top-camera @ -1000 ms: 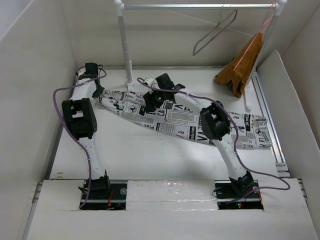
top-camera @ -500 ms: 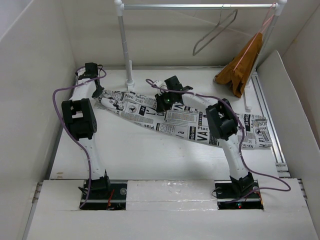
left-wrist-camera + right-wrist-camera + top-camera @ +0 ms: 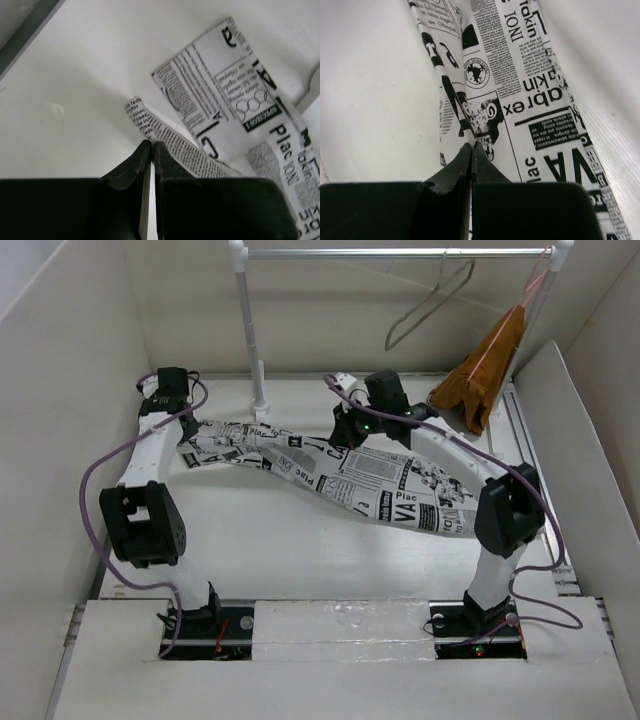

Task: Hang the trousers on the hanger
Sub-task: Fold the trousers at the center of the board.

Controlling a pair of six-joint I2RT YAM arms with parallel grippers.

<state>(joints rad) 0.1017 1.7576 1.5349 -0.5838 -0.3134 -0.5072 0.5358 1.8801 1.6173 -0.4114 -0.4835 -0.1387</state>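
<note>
my left claw was out near the far-left corner of the desk, its fingers pressed together on a rolled edge of the trousers at their left end. from the left wrist, that claw had the tips nearly meeting, and a curl of printed cloth ran down into them. my right claw was near the middle of the far edge, shut the same way on the trousers' far edge. from the right wrist, the claw showed a ridge of the fabric pinched right at the tips, with the lettered cloth stretching away from it.

the trousers lay in a long band across the far half of the desk, from the far-left corner slanting down toward the right edge, where the last part passed behind my right arm. whether the stretch between the two claws was raised off the surface i could not tell.

the hanger hung by its hook from the rail above the far edge, tilted, bare and well apart from the trousers. further right on the same rail hung a pinkish-orange hanger with an orange-brown garment draped down toward the far-right corner
</note>
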